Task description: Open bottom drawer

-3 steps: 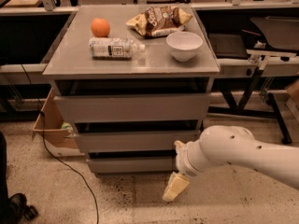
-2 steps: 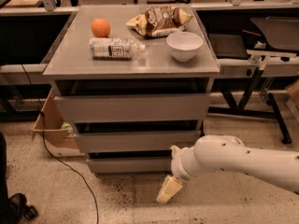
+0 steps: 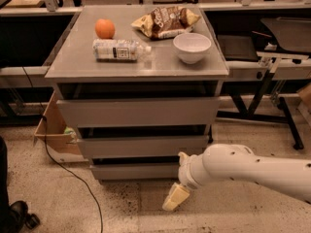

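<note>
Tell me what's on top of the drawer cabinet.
On the cabinet top: an orange, a water bottle lying on its side, a chip bag and a white bowl. Anything beneath the bag is hidden. The gripper is low, in front of the bottom drawer.

Low in the frame's centre, the gripper (image 3: 176, 198) looks like matt cream plastic on a glossy white arm (image 3: 243, 166), beside the smooth matt grey front of the bottom drawer (image 3: 131, 171), under a faintly sheeny cabinet top (image 3: 77, 64).
</note>
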Robot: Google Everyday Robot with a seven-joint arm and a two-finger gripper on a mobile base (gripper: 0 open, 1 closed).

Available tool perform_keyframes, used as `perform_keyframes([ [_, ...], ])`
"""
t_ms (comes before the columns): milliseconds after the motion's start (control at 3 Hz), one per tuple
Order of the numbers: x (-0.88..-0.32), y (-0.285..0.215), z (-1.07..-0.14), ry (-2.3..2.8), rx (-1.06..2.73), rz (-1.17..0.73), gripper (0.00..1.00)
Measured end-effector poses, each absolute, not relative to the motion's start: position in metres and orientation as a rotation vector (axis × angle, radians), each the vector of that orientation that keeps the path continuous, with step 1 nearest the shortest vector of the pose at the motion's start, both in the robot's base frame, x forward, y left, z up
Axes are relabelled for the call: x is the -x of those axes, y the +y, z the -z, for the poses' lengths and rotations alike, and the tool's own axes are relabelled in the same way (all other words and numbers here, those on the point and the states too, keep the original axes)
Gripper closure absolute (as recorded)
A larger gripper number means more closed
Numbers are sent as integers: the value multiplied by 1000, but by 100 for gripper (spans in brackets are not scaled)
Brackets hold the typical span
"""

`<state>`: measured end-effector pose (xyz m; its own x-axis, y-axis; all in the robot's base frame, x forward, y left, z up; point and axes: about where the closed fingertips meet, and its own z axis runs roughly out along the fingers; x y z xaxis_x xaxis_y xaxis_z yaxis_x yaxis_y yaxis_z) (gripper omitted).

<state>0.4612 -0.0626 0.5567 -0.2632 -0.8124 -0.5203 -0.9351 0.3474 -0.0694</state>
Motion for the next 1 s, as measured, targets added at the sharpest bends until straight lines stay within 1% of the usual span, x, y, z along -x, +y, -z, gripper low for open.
perform_keyframes([
  [333, -467, -46, -524, 2115, 1538, -371, 0],
  [667, -482, -18, -467, 2060, 1549, -408, 0],
  [1000, -495, -10, -412, 2048, 1556, -409, 0],
])
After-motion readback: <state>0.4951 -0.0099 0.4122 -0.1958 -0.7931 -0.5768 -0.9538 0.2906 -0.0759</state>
